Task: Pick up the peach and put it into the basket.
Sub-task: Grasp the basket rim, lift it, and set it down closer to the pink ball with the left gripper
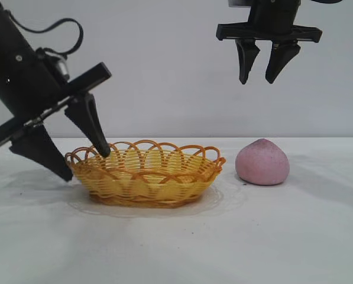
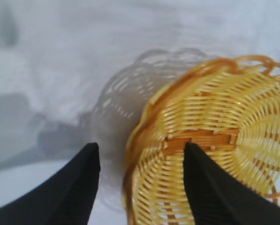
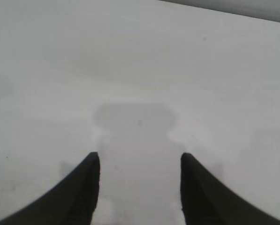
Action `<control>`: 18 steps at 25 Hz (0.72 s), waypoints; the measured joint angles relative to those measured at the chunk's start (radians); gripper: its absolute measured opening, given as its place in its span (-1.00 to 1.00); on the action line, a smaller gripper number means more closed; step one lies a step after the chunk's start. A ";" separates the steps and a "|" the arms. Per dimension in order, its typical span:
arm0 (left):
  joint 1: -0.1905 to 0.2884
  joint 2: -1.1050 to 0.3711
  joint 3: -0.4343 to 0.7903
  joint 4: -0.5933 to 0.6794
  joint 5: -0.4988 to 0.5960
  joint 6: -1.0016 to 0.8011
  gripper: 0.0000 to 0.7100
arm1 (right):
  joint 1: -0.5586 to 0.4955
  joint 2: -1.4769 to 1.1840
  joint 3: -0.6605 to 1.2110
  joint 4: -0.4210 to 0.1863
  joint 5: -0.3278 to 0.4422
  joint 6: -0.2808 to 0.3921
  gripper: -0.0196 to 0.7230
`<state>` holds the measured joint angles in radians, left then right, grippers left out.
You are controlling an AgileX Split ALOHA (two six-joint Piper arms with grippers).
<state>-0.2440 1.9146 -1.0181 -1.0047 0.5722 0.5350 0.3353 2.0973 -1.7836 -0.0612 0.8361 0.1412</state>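
Observation:
The pink-mauve peach [image 1: 262, 163] sits on the white table to the right of the basket [image 1: 146, 180], a little apart from it. The basket is yellow with an orange looped rim and looks empty. My left gripper [image 1: 86, 165] is open and straddles the basket's left rim, one finger inside and one outside. The left wrist view shows the same gripper [image 2: 141, 146] astride the basket wall [image 2: 224, 117]. My right gripper [image 1: 257, 81] is open and empty, high above the table, over the peach and slightly to its left. The right wrist view shows that gripper [image 3: 140, 154] over bare table; the peach is out of that view.
The white table [image 1: 176, 248] stretches out in front of the basket and peach. A pale wall stands behind. The right gripper's shadow [image 3: 135, 122] falls on the table surface.

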 joint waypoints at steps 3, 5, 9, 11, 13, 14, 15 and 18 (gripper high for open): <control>0.000 -0.052 0.000 0.025 0.015 0.000 0.01 | 0.000 0.000 0.000 0.000 0.000 0.000 0.05; 0.000 -0.098 0.000 0.029 0.019 -0.002 0.01 | 0.000 0.000 0.000 0.002 0.000 0.000 0.05; 0.000 -0.162 0.000 0.050 0.017 0.000 0.01 | 0.000 0.000 0.000 0.004 0.000 0.000 0.05; 0.000 -0.167 0.000 0.144 0.006 -0.005 0.01 | 0.000 0.000 0.000 0.008 -0.001 0.000 0.05; 0.000 -0.167 0.000 0.309 -0.008 -0.055 0.01 | 0.000 0.000 0.000 0.008 -0.001 0.000 0.05; 0.000 -0.167 0.000 0.383 -0.014 -0.086 0.01 | 0.000 0.000 0.000 0.008 -0.001 0.000 0.05; 0.000 -0.167 0.000 0.474 -0.024 -0.129 0.01 | 0.000 0.000 0.000 0.008 -0.002 0.000 0.05; 0.000 -0.168 0.000 0.712 -0.034 -0.266 0.01 | 0.000 0.000 0.000 0.010 -0.002 0.000 0.05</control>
<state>-0.2440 1.7462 -1.0181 -0.2931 0.5378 0.2694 0.3353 2.0973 -1.7836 -0.0515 0.8339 0.1412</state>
